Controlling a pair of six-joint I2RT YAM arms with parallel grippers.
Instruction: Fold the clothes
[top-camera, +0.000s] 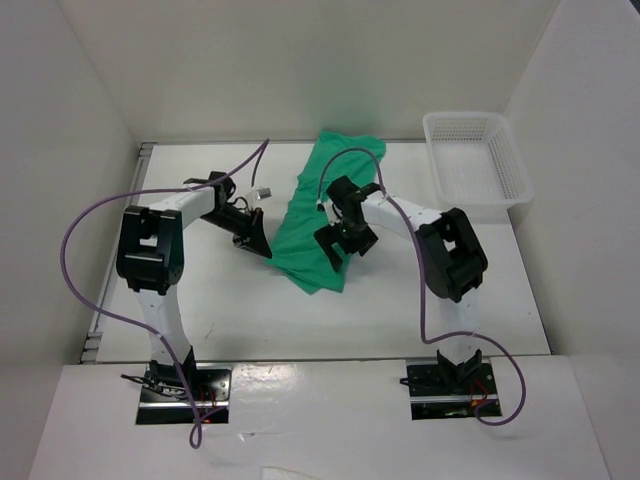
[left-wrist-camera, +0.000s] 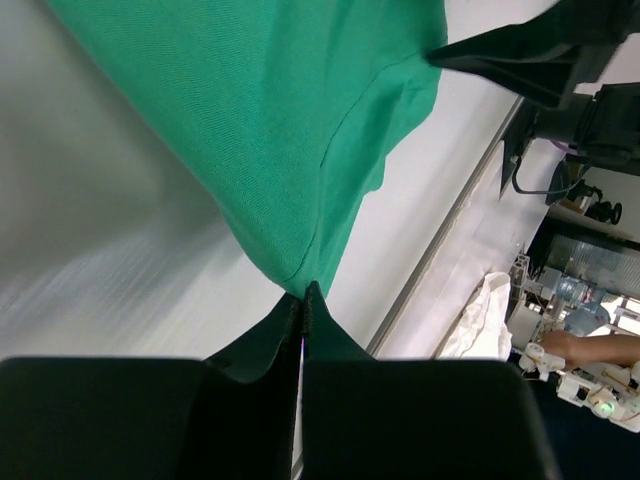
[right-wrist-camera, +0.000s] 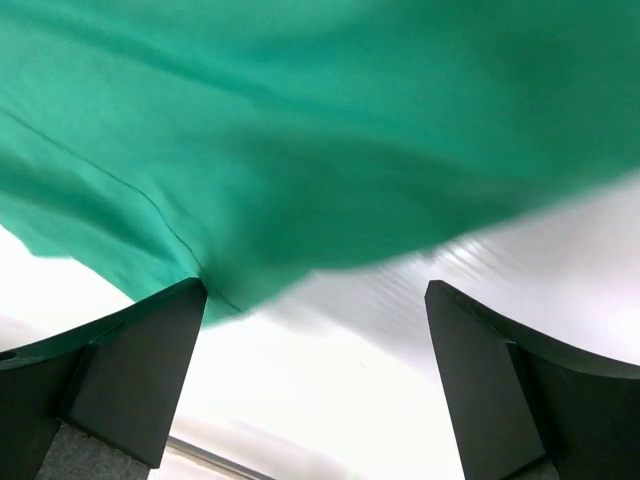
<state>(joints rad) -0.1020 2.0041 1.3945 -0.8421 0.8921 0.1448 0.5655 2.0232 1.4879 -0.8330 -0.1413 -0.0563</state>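
The clothes are one emerald-green T-shirt (top-camera: 318, 210), lying bunched in a long strip from the table's back middle toward the centre. My left gripper (top-camera: 264, 249) is at the shirt's near left corner. In the left wrist view this gripper (left-wrist-camera: 303, 292) is shut, pinching a hemmed corner of the shirt (left-wrist-camera: 270, 120), which spreads away from the tips. My right gripper (top-camera: 336, 250) hovers over the shirt's near right edge. In the right wrist view it (right-wrist-camera: 315, 345) stands wide open with only bare table between its fingers (right-wrist-camera: 150, 370), and the shirt (right-wrist-camera: 300, 130) lies just beyond the tips.
A white mesh basket (top-camera: 478, 158) stands at the back right of the white table (top-camera: 230, 310). White walls close in the back and both sides. Purple cables loop off both arms. The right arm (left-wrist-camera: 540, 50) shows dark at the top right of the left wrist view.
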